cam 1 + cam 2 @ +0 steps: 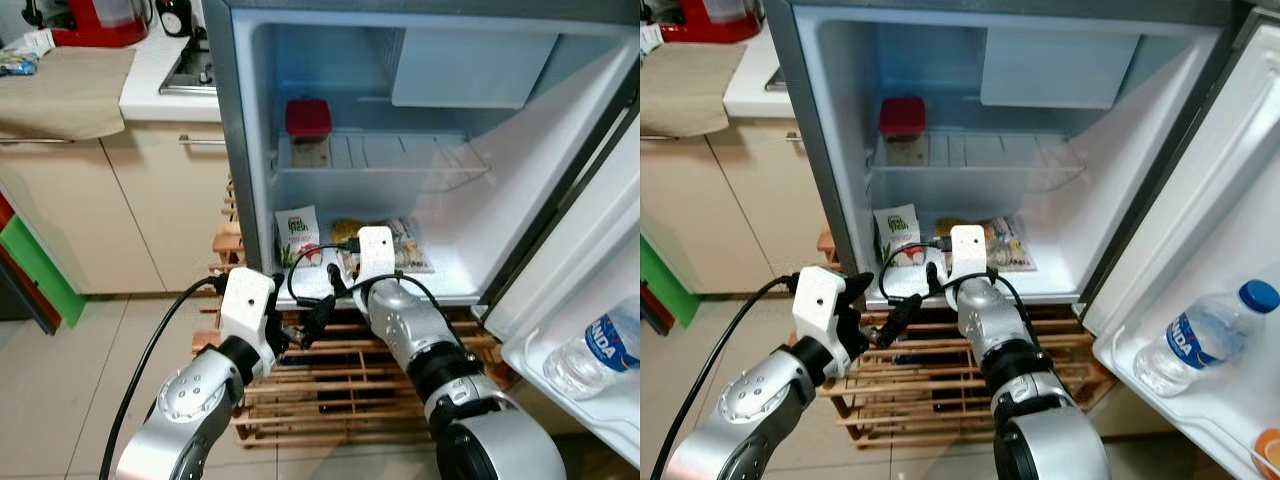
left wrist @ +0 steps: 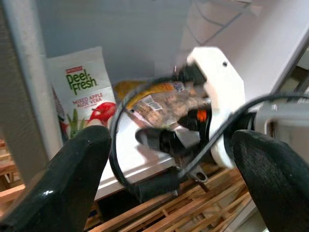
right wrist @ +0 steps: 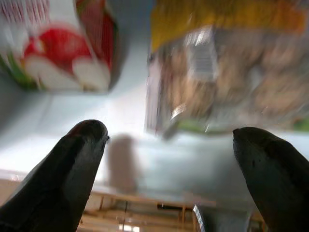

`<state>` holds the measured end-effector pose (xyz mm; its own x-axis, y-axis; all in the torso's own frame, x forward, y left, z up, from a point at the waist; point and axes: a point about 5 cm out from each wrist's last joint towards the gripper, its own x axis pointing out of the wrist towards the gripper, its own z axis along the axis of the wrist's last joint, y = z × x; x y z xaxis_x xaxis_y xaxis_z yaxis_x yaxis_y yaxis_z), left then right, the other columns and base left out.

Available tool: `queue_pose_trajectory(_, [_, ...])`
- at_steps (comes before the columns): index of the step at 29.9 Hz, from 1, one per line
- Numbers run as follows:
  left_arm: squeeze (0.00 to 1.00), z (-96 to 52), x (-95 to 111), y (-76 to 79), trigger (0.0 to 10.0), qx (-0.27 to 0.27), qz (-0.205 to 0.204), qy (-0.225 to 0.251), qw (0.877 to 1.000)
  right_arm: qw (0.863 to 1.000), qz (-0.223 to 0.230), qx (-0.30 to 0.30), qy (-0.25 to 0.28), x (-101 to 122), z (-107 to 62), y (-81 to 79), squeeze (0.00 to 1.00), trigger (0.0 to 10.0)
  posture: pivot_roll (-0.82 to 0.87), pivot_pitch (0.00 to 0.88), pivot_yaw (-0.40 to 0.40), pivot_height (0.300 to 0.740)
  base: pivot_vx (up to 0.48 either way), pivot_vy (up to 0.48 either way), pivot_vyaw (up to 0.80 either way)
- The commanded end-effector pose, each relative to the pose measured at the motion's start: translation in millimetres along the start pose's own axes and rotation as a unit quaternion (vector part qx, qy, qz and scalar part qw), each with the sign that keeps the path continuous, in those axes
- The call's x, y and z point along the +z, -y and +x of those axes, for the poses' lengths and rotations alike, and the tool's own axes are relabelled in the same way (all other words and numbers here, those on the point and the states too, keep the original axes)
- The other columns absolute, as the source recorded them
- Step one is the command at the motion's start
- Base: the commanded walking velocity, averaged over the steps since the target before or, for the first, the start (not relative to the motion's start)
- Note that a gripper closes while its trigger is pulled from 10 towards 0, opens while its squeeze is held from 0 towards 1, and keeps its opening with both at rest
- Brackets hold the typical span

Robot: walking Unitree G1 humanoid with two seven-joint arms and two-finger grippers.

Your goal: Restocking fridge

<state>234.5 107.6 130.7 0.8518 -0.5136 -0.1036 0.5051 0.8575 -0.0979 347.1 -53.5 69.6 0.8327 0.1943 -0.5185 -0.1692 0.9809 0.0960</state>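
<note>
Both pincers (image 2: 169,159) (image 3: 169,145) apart, empty, before fridge (image 1: 520,150) holding juice pouch (image 1: 297,233), snack bag (image 1: 400,240).

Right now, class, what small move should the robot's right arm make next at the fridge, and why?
Probably draw the right pincer back out of the fridge: its fingers are open and empty, and the snack packet already lies on the fridge floor beside the juice carton.

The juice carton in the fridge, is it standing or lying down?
Standing. The juice carton is upright on the fridge floor, left of the flat snack bag.
</note>
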Motion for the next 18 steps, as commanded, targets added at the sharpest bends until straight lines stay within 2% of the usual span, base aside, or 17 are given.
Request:
queue_pose_trajectory(1, [0.0,-1.8,2,0.1,10.0,0.004,0.005,0.005,1.0,1.0,0.005,0.004,0.005,3,0.6,-3.3,0.0,10.0,0.01,0.031,-0.023,0.74,0.0,0.0,0.0])
queue_pose_trajectory(4, [0.0,-5.5,1,2.4,10.0,0.003,0.004,0.001,1.0,1.0,0.022,0.009,-0.003,-2,1.8,-7.8,0.0,10.0,0.02,0.053,-0.019,0.74,0.0,0.0,0.0])
queue_pose_trajectory(9, [0.0,-13.4,1,4.4,10.0,0.006,0.002,-0.005,1.0,0.999,0.03,0.001,0.029,8,3.0,-7.3,0.0,10.0,0.04,0.081,-0.015,0.74,0.0,0.0,0.0])
queue_pose_trajectory(14, [0.0,-20.7,-1,6.4,10.0,0.009,-0.002,-0.013,1.0,0.997,0.034,-0.012,0.067,29,3.3,-2.3,0.0,10.0,0.05,0.102,-0.019,0.74,0.0,0.0,0.0])
queue_pose_trajectory(18, [0.0,-27.0,-2,9.6,10.0,0.015,-0.008,-0.02,1.0,0.997,0.046,-0.007,0.064,32,4.0,-3.9,0.0,10.0,0.07,0.125,-0.024,0.74,0.0,0.0,0.0])
